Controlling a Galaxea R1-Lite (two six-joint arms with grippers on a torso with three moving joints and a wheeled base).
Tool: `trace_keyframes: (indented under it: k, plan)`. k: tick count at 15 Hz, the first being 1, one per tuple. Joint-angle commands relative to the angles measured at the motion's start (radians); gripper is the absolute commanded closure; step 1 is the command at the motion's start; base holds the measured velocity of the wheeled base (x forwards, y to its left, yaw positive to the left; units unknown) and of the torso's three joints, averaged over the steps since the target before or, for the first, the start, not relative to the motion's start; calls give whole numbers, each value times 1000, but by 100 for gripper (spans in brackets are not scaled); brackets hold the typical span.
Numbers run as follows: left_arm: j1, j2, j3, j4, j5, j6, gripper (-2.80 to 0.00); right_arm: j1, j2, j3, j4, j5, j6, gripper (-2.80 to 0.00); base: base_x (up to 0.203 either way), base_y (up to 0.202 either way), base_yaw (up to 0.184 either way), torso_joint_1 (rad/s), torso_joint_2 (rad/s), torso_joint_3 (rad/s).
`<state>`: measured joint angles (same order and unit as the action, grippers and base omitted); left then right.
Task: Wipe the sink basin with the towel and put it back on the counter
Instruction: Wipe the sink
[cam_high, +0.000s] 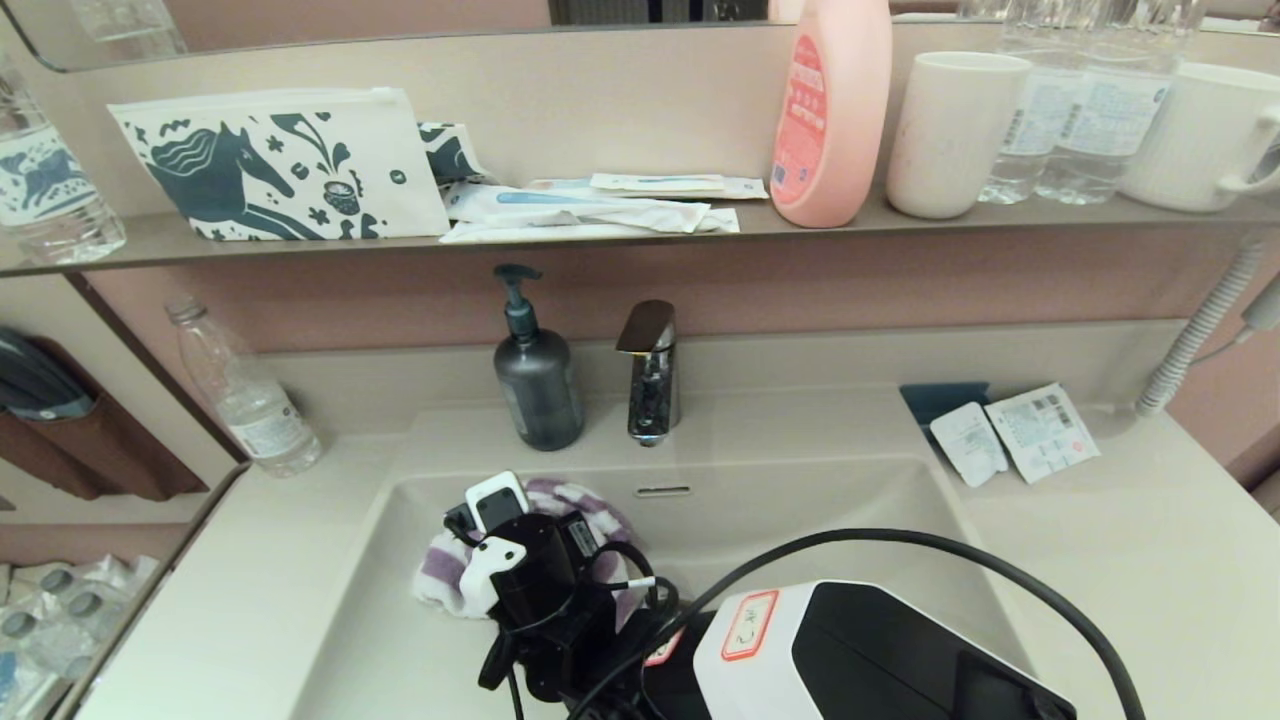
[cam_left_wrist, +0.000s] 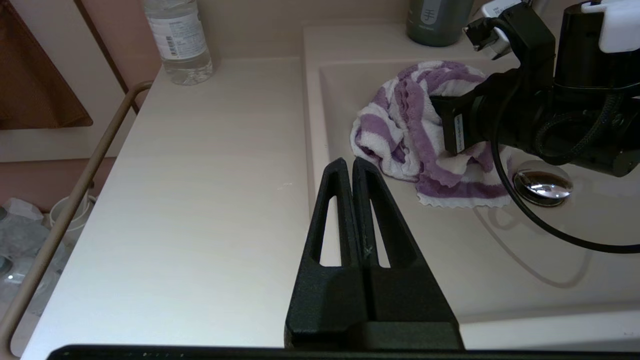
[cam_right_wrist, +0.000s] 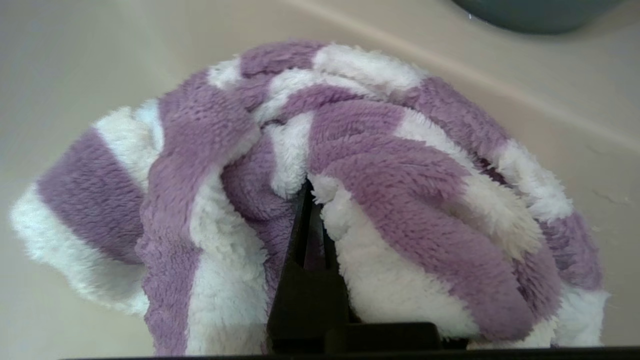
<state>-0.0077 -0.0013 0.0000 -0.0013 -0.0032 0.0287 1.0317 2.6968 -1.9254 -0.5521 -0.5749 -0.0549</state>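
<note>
Towel (cam_high: 560, 500): bunched in the sink basin (cam_high: 830, 500), at 10 o'clock from the drain plug (cam_left_wrist: 542, 186).
Right gripper (cam_right_wrist: 307, 200): fingers pinched on the towel.
Left gripper (cam_left_wrist: 347, 167): fingers together, holding nothing, over the counter (cam_left_wrist: 200, 200) edge.

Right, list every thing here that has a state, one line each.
towel: bunched up, down in the sink basin, pinched by the right gripper
right gripper: shut on the towel
left gripper: shut, empty, over the basin's edge
sink basin: drain plug uncovered
faucet: no water running
clear bottle: upright on the counter
</note>
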Motion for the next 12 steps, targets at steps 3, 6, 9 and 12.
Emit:
trace_keyframes:
  k: [3, 6, 9, 12]
  plan:
    - [0, 1, 0, 0, 0, 0, 0, -22, -24, 66, -1, -25, -12, 0, 0, 0, 0, 0, 0, 0]
    - [0, 1, 0, 0, 0, 0, 0, -43, -78, 153, -5, -41, -12, 0, 0, 0, 0, 0, 0, 0]
    - [0, 1, 0, 0, 0, 0, 0, -65, -126, 240, -77, -43, -17, 0, 0, 0, 0, 0, 0, 0]
    - [0, 1, 0, 0, 0, 0, 0, -74, -170, 334, -111, -53, -17, 0, 0, 0, 0, 0, 0, 0]
